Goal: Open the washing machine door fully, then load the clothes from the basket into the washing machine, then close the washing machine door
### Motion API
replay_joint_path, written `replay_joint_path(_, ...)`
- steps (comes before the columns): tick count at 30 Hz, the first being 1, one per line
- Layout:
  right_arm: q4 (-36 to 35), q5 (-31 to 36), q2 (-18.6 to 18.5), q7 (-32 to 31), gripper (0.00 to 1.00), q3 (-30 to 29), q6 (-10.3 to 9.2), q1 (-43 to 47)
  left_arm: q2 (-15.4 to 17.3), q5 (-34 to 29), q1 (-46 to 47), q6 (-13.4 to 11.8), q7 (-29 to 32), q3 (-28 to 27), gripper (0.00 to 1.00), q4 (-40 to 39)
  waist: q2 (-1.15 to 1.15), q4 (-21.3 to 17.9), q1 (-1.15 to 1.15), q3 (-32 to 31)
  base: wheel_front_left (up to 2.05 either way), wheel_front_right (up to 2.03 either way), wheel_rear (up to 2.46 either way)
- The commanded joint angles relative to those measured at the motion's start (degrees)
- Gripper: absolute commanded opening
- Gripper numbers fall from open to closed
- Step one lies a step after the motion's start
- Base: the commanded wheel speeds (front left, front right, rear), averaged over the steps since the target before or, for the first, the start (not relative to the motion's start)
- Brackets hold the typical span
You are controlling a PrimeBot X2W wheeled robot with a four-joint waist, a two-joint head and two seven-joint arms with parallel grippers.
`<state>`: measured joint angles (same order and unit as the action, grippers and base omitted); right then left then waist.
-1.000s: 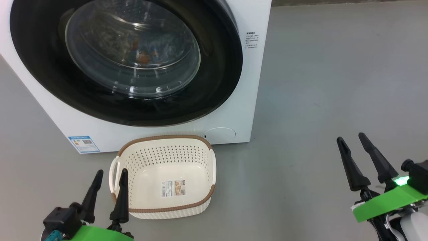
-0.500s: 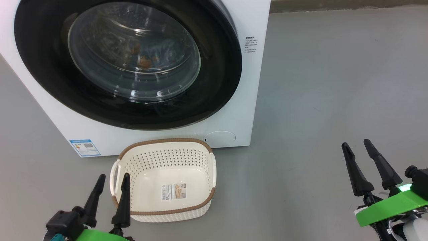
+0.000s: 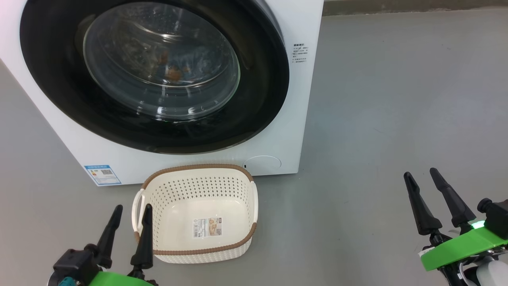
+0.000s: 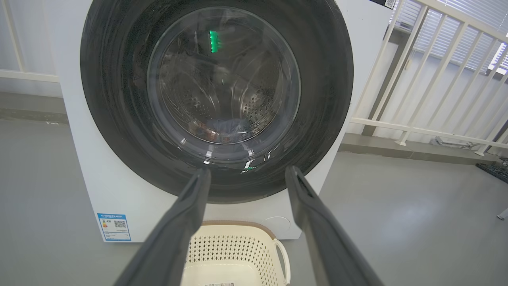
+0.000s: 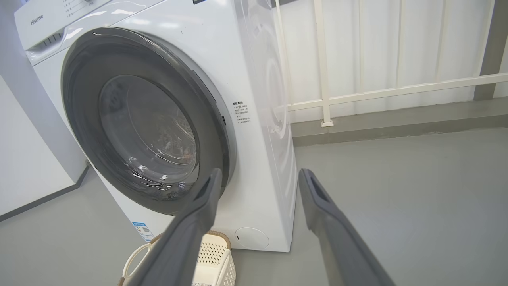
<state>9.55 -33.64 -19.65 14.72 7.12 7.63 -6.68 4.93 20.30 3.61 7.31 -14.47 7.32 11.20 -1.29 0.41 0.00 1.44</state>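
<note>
The washing machine (image 3: 295, 119) stands ahead with its black-rimmed door (image 3: 262, 87) shut flat against the front. Through the glass, blue clothes with orange-brown prints (image 3: 174, 71) lie in the steel drum, also seen as clothes (image 4: 222, 129) in the left wrist view. The cream basket (image 3: 198, 167) sits on the floor before the machine, holding nothing but a label on its bottom. My left gripper (image 3: 133, 206) is open beside the basket's left handle. My right gripper (image 3: 420, 172) is open far to the right over bare floor. Left gripper (image 4: 248, 170) and right gripper (image 5: 260, 171) hold nothing.
A blue label sticker (image 3: 102, 174) and a round filter cover (image 3: 262, 163) mark the machine's lower front. A white railing (image 5: 323, 79) runs behind and to the right of the machine. Grey floor (image 3: 377, 119) spreads out on the right.
The whole head picture has slid down slightly, so the camera moved. My right gripper has sunk a little lower in view. Door, basket and left gripper hold their places.
</note>
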Motion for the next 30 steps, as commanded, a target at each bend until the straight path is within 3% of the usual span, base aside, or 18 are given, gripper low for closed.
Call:
replay_joint_path(1,-1.2,0.8,-0.7,0.3,1.00,1.3,-0.14,0.4,0.6,-0.5,0.8,0.2,-0.5,-2.0,1.00,-1.6,0.00,0.0,0.00,0.0,0.00,0.00,0.00)
replay_joint_path(30,-0.6,0.5,-0.7,0.3,1.00,1.4,-0.14,0.2,0.4,-1.4,1.3,0.2,-0.5,-2.2,1.00,-1.9,0.00,0.5,0.00,0.4,0.00,0.00,0.00)
